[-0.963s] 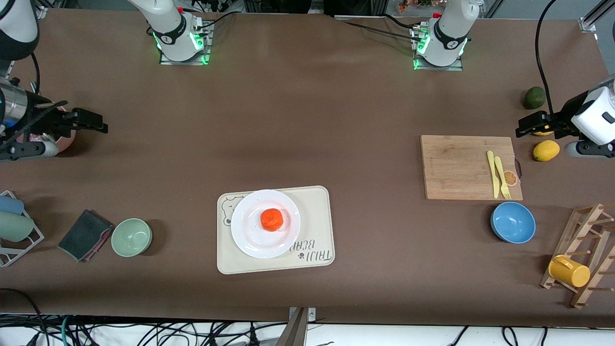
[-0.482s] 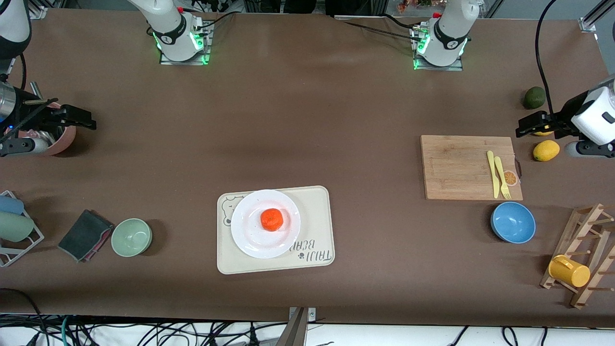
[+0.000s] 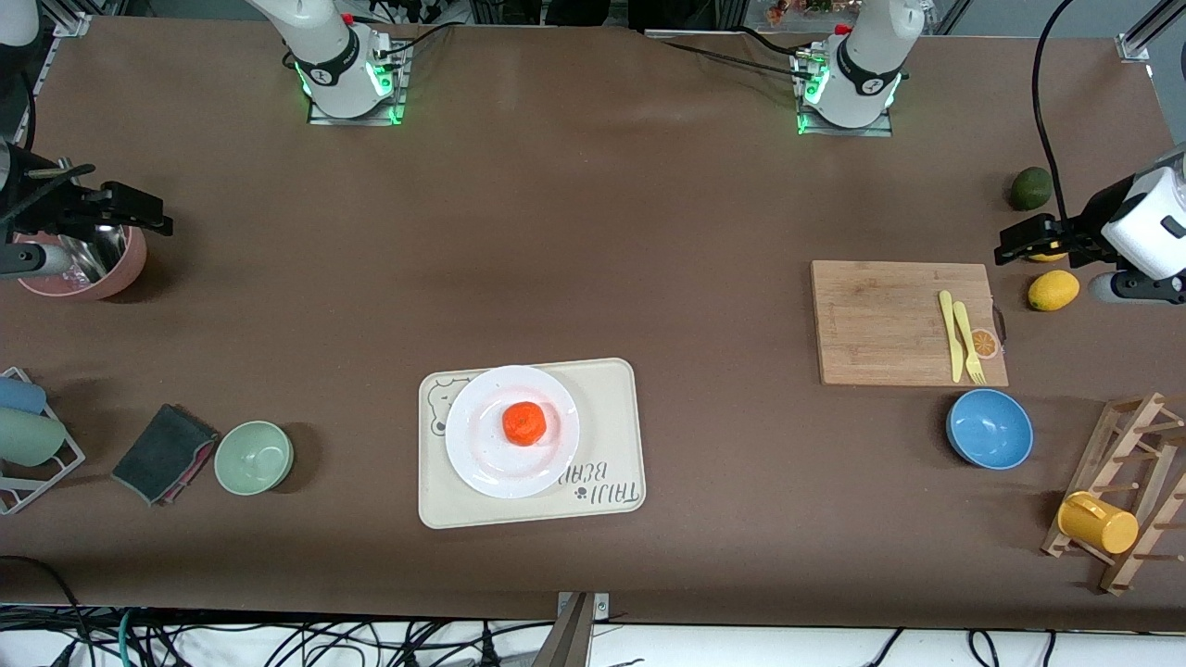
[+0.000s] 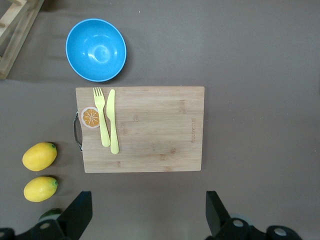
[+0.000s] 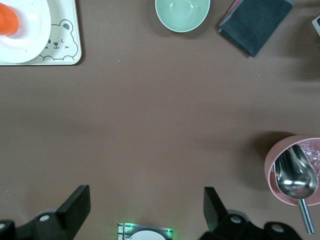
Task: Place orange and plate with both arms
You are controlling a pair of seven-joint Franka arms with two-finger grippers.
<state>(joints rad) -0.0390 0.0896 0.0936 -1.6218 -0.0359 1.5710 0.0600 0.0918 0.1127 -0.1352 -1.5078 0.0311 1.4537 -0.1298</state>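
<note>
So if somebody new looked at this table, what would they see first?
Probably the bright orange, sitting in the middle of the white plate on the cream bear tray, near the table's front middle. Next, the blue bowl and the wooden cutting board with a yellow fork and knife, toward the left arm's end. Both grippers wait open at the table's ends: the left gripper over a lemon, the right gripper beside a pink bowl.

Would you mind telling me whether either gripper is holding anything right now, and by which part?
Nothing is held. The left gripper and the right gripper are both open and empty; the orange sits on the plate.
</note>
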